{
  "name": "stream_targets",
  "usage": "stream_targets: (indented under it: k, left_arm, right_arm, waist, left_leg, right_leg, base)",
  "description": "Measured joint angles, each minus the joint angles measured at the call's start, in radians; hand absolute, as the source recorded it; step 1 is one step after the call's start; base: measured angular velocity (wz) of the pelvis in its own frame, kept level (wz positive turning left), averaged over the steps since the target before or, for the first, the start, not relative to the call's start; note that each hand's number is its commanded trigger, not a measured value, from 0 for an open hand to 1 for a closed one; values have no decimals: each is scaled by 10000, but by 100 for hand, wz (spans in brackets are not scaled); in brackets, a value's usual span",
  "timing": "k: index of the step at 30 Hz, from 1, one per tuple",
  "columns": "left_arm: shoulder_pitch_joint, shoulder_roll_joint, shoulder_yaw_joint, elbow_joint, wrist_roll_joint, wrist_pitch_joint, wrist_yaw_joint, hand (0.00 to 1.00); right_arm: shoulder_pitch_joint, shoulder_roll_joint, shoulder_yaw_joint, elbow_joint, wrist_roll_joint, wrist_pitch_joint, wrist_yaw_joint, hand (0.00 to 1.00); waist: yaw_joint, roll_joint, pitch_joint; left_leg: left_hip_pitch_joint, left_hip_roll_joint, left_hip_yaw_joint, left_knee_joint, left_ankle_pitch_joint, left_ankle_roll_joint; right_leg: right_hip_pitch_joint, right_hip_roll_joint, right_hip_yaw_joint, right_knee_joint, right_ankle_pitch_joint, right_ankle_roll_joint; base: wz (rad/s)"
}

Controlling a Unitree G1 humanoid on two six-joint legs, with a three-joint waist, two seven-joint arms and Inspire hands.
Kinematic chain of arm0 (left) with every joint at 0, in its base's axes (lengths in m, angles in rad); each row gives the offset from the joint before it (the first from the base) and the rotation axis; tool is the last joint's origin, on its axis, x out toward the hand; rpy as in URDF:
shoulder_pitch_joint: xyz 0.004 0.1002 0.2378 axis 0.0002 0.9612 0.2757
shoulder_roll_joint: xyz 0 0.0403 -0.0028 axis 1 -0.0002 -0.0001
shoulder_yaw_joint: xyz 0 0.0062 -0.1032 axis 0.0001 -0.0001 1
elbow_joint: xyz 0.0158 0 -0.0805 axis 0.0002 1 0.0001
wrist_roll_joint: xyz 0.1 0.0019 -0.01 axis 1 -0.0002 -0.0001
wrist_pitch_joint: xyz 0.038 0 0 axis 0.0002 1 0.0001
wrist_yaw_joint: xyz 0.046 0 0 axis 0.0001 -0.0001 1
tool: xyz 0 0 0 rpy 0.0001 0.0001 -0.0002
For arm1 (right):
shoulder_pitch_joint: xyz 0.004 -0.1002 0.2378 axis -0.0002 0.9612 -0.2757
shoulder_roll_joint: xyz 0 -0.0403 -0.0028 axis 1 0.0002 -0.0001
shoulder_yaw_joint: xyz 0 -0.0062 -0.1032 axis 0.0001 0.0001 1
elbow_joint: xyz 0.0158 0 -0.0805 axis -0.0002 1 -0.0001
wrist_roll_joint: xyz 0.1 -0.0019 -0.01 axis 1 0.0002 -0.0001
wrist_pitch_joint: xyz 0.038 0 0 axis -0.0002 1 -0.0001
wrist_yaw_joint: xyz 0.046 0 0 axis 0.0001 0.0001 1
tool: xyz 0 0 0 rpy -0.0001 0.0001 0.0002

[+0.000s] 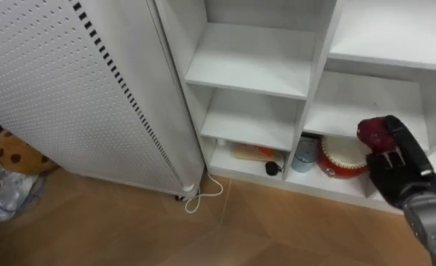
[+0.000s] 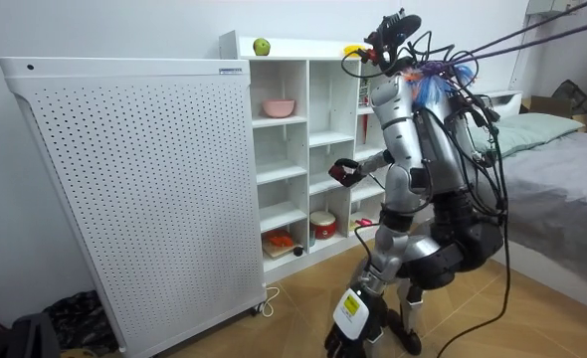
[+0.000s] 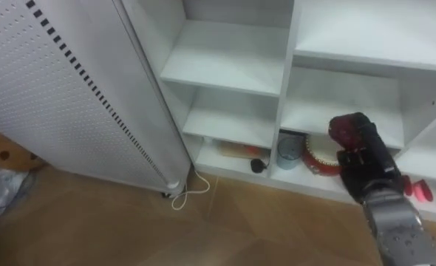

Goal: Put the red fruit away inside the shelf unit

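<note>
My right hand [image 1: 400, 167] comes in from the lower right and is shut on a dark red fruit [image 1: 372, 133]. It holds the fruit in front of the white closet [image 1: 251, 70], level with the lower right compartments. In the room view I stand facing the closet [image 2: 284, 149] with the hand [image 2: 344, 167] and fruit [image 2: 353, 175] raised before its middle shelves. A green apple [image 2: 262, 47] and a yellow fruit [image 2: 351, 49] lie on top of the closet.
A red drum [image 1: 342, 157] and a blue cup [image 1: 304, 154] stand on the bottom right shelf, with an orange packet [image 1: 251, 152] bottom left. A pink bowl [image 2: 279, 107] sits higher up. A white perforated panel [image 1: 70, 81] stands left. A white cable [image 1: 203, 196] lies on the floor.
</note>
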Motion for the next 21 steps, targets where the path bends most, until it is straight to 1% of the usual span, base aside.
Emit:
stream_targets:
  k: [2, 3, 4, 7, 10, 13, 14, 15, 16, 19, 21]
  left_arm:
    - [81, 71, -1, -28, 20, 2, -107, 0]
    - [180, 128, -2, -38, 20, 3, -117, 0]
    - [273, 175, -1, -61, 22, 2, -119, 0]
    - [428, 288, -1, -64, 250, 0, -136, 0]
    - [489, 345, -2, -28, 574, 4, -198, 0]
    - [532, 372, -3, -18, 689, 1, -328, 0]
    - [547, 374, -3, -19, 694, 1, -333, 0]
    - [575, 374, -3, -23, 752, 1, -343, 0]
    - [589, 373, -3, -27, 841, 1, -356, 0]
    - [615, 373, -3, -72, 889, 3, -362, 0]
    - [618, 373, -3, -80, 882, -4, -364, 0]
  right_arm:
    - [-12, -86, -1, -235, -4, -11, -136, 100]
    - [-12, -95, -15, -437, 3, -29, -253, 100]
    - [-12, -105, -61, -649, 5, -72, -390, 100]
    - [-162, -128, -298, -770, -11, -133, -681, 100]
    - [-426, -160, -295, -770, -73, -276, -871, 100]
    - [-692, -163, -294, -770, -116, -302, -990, 100]
    - [-733, -163, -294, -770, -121, -305, -1024, 68]
    - [-794, -167, -294, -770, -126, -320, -1109, 5]
    - [-814, -187, -296, -770, -127, -360, -1185, 0]
    - [-859, -237, -298, -770, -163, -441, -1433, 0]
    - [-912, -315, -298, -771, -215, -451, -1631, 0]
  waist:
    - [-13, 1, -1]
    - [-59, -4, -3]
    - [-85, -3, -4]
    - [-94, -3, -8]
    - [-114, -5, -9]
    - [-162, -3, -10]
    - [-178, -3, -11]
    - [-233, -1, -12]
    - [-270, 4, -16]
    - [-299, 11, -21]
    - [-321, 34, -40]
  left_leg:
    - [-34, -20, 15, 119, -68, 25]
    - [-49, -27, 76, 231, -135, 73]
    - [-68, -25, 134, 345, -182, 140]
    - [-110, -24, 156, 515, -256, 177]
    - [-113, -24, 177, 595, -302, 227]
    - [-115, -28, 197, 637, -318, 254]
    - [-114, -30, 205, 650, -324, 264]
    - [-113, -35, 257, 676, -333, 281]
    - [-113, -26, 325, 724, -348, 309]
    - [-115, -36, 365, 841, -378, 355]
    - [-115, -47, 386, 874, -389, 374]
  right_leg:
    - [-31, -43, 24, 127, -31, -28]
    - [-49, -155, -5, 276, -123, -45]
    - [-71, -207, 11, 416, -197, -47]
    - [-81, -269, 11, 575, -278, -25]
    - [-81, -319, 33, 691, -343, 10]
    - [-72, -356, 30, 724, -351, 23]
    - [-70, -368, 30, 742, -357, 27]
    - [-69, -444, 20, 800, -376, 22]
    - [-71, -486, 19, 881, -412, 27]
    - [-73, -536, 58, 1009, -494, 72]
    - [-73, -604, 49, 1056, -514, 74]
  base:
    - [4]
    - [6]
    - [7]
    - [7]
    - [7]
    - [0]
    - [3]
    - [8]
    - [8]
    - [2]
    - [0]
